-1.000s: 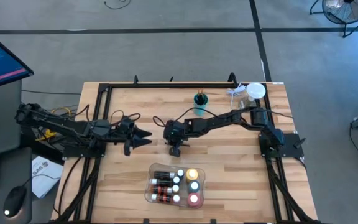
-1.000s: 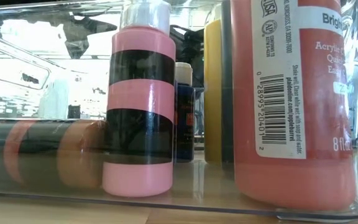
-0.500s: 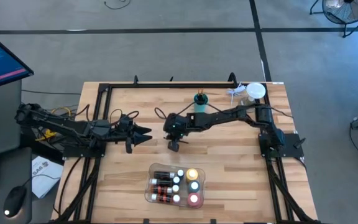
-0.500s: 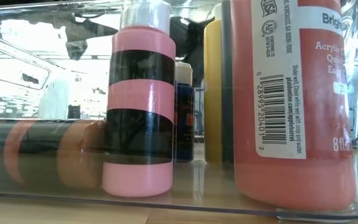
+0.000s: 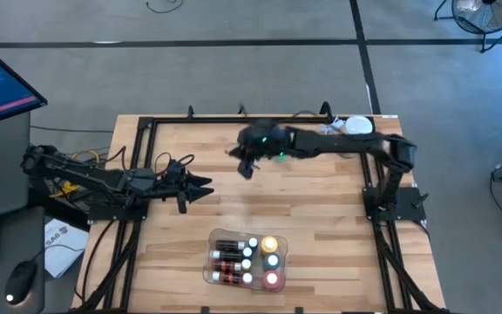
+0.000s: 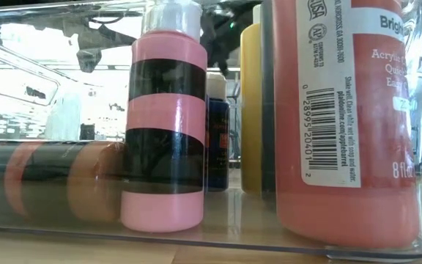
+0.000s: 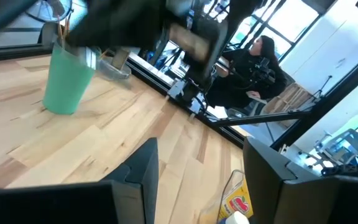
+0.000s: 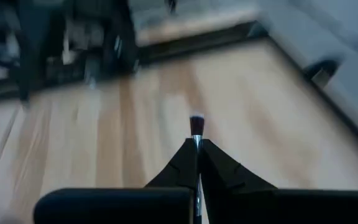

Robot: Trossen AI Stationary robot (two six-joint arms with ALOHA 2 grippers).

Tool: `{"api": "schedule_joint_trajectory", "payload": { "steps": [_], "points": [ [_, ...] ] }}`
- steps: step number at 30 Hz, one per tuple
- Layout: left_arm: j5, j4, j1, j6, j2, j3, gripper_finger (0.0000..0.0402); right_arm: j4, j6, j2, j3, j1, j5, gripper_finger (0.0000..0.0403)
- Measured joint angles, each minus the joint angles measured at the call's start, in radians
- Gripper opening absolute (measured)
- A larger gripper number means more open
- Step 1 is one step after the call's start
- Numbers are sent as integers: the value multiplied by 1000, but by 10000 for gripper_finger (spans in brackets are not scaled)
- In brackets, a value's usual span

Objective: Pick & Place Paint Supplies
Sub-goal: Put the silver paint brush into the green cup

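**Q:** Several supplies look packed already; which ones?

**A:** Nearest the front edge of the worktop [image 5: 321,227], the clear tray [image 5: 279,262] holds the paint bottles [image 5: 249,258]: some stand with white caps up, some lie flat, and a red bottle, a blue bottle and a yellow bottle [image 6: 253,103] stand at one end. Judged from this, the bottle part of the task is largely done.

**Q:** What is being handled now?

**A:** One paint brush [image 8: 196,126]. The right hand [image 5: 247,163] is closed on its thin handle, bristle tip poking out past the fingertips, raised above the far middle of the worktop near the teal cup [image 7: 67,79].

**Q:** And the other arm?

**A:** The left hand [image 5: 200,189] waits at mid-depth on the left side, fingers parted around nothing.

**Q:** What is left?

**A:** Apparently setting this brush down; the cup, with handles already standing in it, seems the likely place, though that is a judgement. No loose supplies show elsewhere on the worktop, so the task appears near its end.
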State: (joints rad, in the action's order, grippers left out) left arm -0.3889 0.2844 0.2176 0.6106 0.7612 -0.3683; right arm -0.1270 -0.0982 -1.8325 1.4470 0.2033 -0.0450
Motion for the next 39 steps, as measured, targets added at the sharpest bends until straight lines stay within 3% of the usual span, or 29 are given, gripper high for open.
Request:
{"api": "schedule_joint_trajectory", "payload": {
  "steps": [5,8,18,23,29,33,39],
  "points": [
    [-2,0,0,1,0,0,140,24,30,99,-2,68,47,0],
    [-5,-5,0,22,0,0,140,132,34,163,-60,108,73,0],
    [-5,-15,0,50,0,0,140,637,-135,380,-533,253,158,0],
    [-4,-15,0,54,0,0,140,766,-146,401,-676,267,183,0],
    [-4,-16,0,79,0,0,140,944,-125,401,-797,239,292,0],
    [-8,-16,0,104,0,0,140,1127,-70,401,-869,233,308,0],
    [-78,-15,0,106,0,0,140,1265,54,401,-939,233,308,0]
  ]
}}
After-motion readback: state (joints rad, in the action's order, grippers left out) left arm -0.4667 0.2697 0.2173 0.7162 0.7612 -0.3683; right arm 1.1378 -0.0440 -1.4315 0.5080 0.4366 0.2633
